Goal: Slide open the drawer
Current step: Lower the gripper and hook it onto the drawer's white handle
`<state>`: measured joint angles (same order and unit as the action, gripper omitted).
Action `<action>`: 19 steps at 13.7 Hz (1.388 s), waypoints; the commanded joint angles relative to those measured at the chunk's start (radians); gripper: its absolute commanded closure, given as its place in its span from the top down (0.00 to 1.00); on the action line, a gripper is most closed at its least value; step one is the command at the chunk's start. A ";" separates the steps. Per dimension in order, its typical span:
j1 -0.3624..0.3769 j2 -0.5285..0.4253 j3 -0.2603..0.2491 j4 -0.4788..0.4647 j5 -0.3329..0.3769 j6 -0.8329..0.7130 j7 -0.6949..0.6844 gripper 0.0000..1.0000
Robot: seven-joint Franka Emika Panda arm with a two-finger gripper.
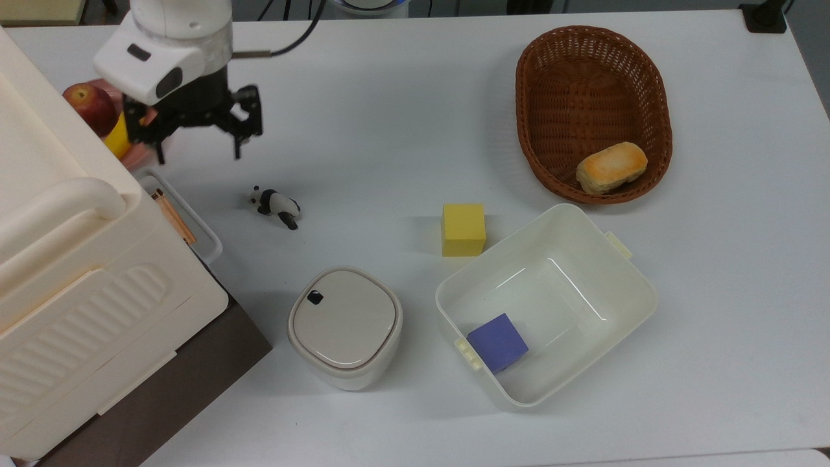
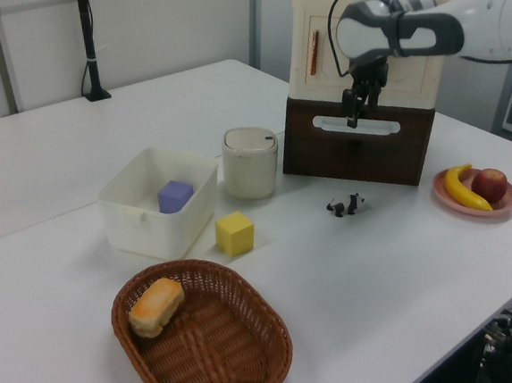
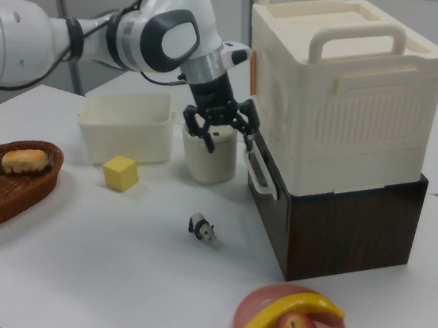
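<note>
Currently the dark brown wooden drawer with white loop handle sits closed under the cream ribbed plastic unit at one corner of the white worktop. The tool, fingers apart and empty, is moving toward the handle, still well above and short of it. Grasping and pulling remain.

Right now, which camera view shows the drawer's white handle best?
The left view: the handle faces it fully on the dark drawer front. The right view sees it side-on; the top view sees it from above.
</note>
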<state>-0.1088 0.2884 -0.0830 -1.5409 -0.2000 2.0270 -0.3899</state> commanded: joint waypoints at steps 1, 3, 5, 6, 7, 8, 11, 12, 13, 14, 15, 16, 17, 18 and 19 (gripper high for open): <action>0.001 -0.002 0.000 -0.031 -0.123 0.119 -0.020 0.88; 0.004 0.005 0.000 -0.053 -0.154 0.163 -0.007 0.87; 0.004 0.034 0.000 -0.064 -0.157 0.174 -0.007 0.87; 0.006 0.047 0.000 -0.064 -0.159 0.174 -0.007 0.86; 0.008 0.067 0.002 -0.065 -0.165 0.174 -0.007 0.85; 0.009 0.074 0.003 -0.065 -0.171 0.174 -0.007 0.84; 0.018 0.103 0.005 -0.071 -0.171 0.174 -0.007 0.80; 0.018 0.107 0.005 -0.070 -0.173 0.176 -0.007 0.73; 0.020 0.107 0.005 -0.071 -0.173 0.176 -0.009 0.64; 0.023 0.106 0.006 -0.073 -0.171 0.174 -0.010 0.56; 0.023 0.104 0.009 -0.074 -0.168 0.170 -0.012 0.56; 0.024 0.103 0.012 -0.082 -0.167 0.164 -0.017 0.56; 0.027 0.097 0.012 -0.103 -0.165 0.163 -0.017 0.56; 0.034 0.091 0.014 -0.120 -0.165 0.163 -0.017 0.56; 0.046 0.084 0.014 -0.133 -0.162 0.162 -0.014 0.56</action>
<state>-0.0946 0.4084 -0.0721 -1.5949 -0.3629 2.1839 -0.3942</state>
